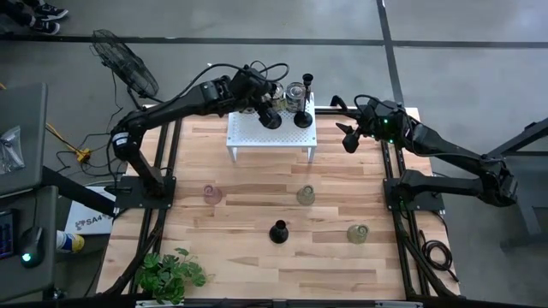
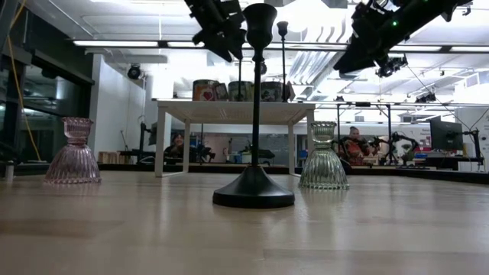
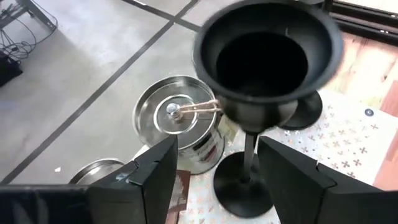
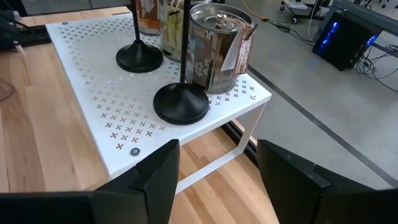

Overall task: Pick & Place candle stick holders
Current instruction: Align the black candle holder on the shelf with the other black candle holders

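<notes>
Now the left gripper (image 3: 214,180) hovers over a black stemmed holder (image 3: 264,74) on the white stand (image 1: 271,133), fingers spread to straddle it; right gripper (image 4: 217,180) waits beside, fingers apart

Table (image 1: 257,265): light wood planks, pale tan grain. Stand (image 1: 248,137): white metal, dotted with small cross-shaped perforations. Two stemmed holders on stand, near one (image 4: 181,102) and far one (image 4: 139,58): matte black. Third stemmed holder (image 2: 254,191) on the table: black, glossy base. Pink holder (image 2: 71,153): ribbed pink glass, translucent. Greenish holder (image 2: 323,160): ribbed pale green-clear glass. Another greenish holder (image 1: 357,233): same tint. Tins on stand (image 4: 217,46): silver metal, brown-orange printed labels; lid (image 3: 177,115) silver with concentric rings. Plant (image 1: 171,274): bright green leaves. Left gripper (image 3: 214,180) and right gripper (image 4: 214,180): dark grey-black. Right arm shows a green light (image 1: 386,121). Floor (image 1: 471,26): grey concrete, dark seam lines.
</notes>
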Available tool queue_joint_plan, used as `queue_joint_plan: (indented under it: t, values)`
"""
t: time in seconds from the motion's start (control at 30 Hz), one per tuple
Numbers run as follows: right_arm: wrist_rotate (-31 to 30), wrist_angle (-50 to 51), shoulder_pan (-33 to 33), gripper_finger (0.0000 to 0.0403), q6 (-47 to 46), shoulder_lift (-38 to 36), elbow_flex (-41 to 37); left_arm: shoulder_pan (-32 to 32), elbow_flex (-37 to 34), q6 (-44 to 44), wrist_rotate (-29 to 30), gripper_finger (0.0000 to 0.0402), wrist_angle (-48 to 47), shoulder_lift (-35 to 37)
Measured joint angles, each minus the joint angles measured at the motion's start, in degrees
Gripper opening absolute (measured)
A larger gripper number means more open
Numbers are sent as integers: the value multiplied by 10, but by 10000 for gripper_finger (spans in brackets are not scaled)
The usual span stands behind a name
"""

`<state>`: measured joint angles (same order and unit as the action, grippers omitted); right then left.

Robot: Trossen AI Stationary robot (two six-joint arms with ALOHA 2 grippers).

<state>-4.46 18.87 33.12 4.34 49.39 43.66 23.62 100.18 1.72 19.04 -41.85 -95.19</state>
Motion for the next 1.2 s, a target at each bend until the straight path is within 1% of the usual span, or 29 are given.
queue_joint_plan:
  t: [0.2, 0.4, 0.5, 0.6, 0.7, 0.83, 1.0, 1.07, 1.13, 1.2]
  values:
    - [-16, 10, 0, 207, 0, 0, 0, 0, 0, 0, 11, 216, -43, 35]
    - [-22, 11, 0, 207, 2, 0, 0, 0, -5, 8, 8, 216, -129, 62]
    - [-31, 11, 0, 207, 3, 0, 0, 0, -34, 11, -7, 216, -135, 80]
    - [-31, 11, 1, 207, 10, 0, 0, 0, -80, 11, -25, 216, -132, 106]
    - [-31, 12, 15, 207, 19, -7, 0, -2, -145, 11, -57, 216, -102, 149]
    - [-24, 15, 48, 207, 19, -27, 0, -17, -256, 15, -104, 216, 0, 225]
    - [22, 54, 84, 207, 9, -60, 0, -49, -378, 16, -154, 216, 126, 317]
    - [52, 68, 90, 207, 0, -71, -1, -64, -411, 12, -192, 216, 159, 343]
    - [78, 78, 92, 207, -2, -82, -10, -79, -432, 14, -221, 216, 164, 360]
    - [101, 85, 92, 207, -6, -91, -19, -94, -447, 30, -236, 216, 164, 372]
